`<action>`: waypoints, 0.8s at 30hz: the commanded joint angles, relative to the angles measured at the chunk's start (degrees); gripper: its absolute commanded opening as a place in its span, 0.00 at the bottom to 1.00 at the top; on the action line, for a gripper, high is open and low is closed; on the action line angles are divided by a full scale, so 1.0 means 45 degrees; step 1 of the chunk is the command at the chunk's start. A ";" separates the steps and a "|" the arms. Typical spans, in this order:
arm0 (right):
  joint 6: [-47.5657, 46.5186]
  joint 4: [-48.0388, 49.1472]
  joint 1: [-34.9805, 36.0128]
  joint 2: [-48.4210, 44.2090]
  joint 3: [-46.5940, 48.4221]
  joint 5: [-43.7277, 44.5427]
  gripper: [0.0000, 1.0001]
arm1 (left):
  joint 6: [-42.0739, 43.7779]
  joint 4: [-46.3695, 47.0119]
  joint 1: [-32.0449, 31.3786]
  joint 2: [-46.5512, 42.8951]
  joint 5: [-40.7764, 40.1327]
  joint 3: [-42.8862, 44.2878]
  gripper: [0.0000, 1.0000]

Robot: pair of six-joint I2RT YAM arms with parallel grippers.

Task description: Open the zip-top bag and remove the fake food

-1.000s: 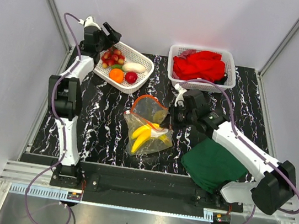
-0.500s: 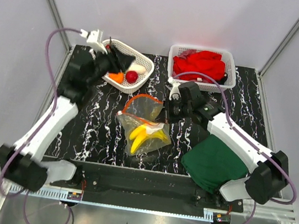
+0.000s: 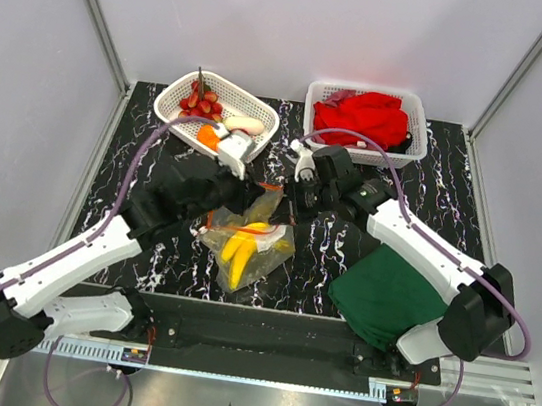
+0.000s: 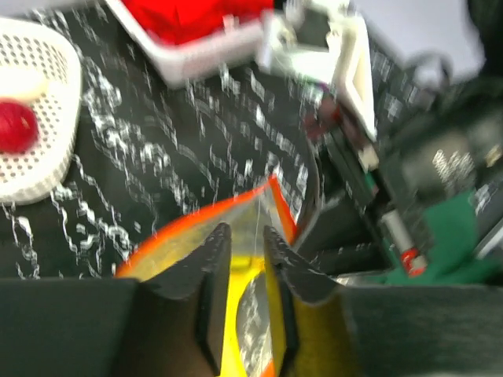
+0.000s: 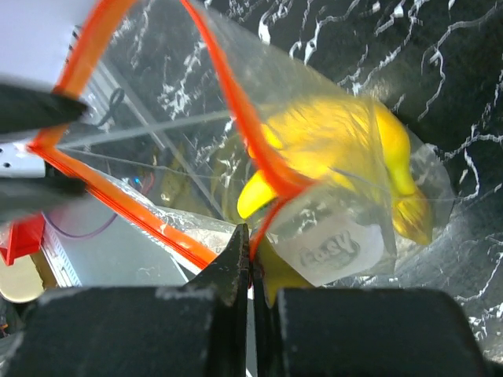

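We see the bag (image 3: 270, 246) lying mid-desk (image 3: 453, 198) in front of the two baskets. Its mouth is raised and gaping between the arms, and the bananas (image 3: 237, 249) are inside it.

The right pincer (image 3: 289, 201) reaches in from the right. In its wrist view its fingers are pressed together on the bag's orange zip strip (image 5: 228, 102), pinching the rim just above the bananas.

The left pincer (image 3: 246, 200) comes at the mouth from the left. Its wrist view is blurred, but we see its fingers (image 4: 212, 267) a narrow gap apart. They straddle the near edge of the bag, with yellow showing between them, and we cannot tell whether they touch the plastic.

The left basket (image 3: 179, 99) at the back holds the grapes (image 3: 202, 103), a pale piece (image 3: 245, 123) and the orange (image 3: 208, 137). The left wrist view also shows a red apple (image 4: 16, 126) there.

The right basket (image 3: 418, 108) holds a red cloth (image 3: 364, 118). A green cloth (image 3: 384, 295) lies folded at the near right, under the right arm.
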 commanded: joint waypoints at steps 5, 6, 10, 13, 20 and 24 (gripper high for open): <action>0.0109 0.0300 -0.0119 -0.1335 -0.1287 0.0053 0.00 | 0.2620 -0.0632 -0.1763 0.1393 -0.1171 0.0057 0.12; 0.0109 0.0300 -0.0159 -0.1510 -0.1462 0.0053 0.00 | 0.2989 -0.0632 -0.1763 0.1491 -0.1052 0.0018 0.11; 0.0109 0.0300 -0.0490 -0.1922 -0.1775 -0.0103 0.00 | 0.3578 -0.0632 -0.1763 0.2154 -0.1167 -0.0022 0.08; 0.0031 0.0358 -0.0627 -0.2040 -0.2048 -0.0337 0.00 | 0.3696 -0.0613 -0.1763 0.3013 -0.0956 0.0173 0.07; -0.0008 0.0378 -0.1193 -0.2508 -0.2771 -0.0630 0.00 | 0.3560 0.0303 -0.1763 0.4421 0.0491 -0.0136 0.02; -0.0066 0.0397 -0.1505 -0.2703 -0.3025 -0.1001 0.00 | 0.3735 0.0949 -0.1763 0.4597 0.1233 -0.0665 0.06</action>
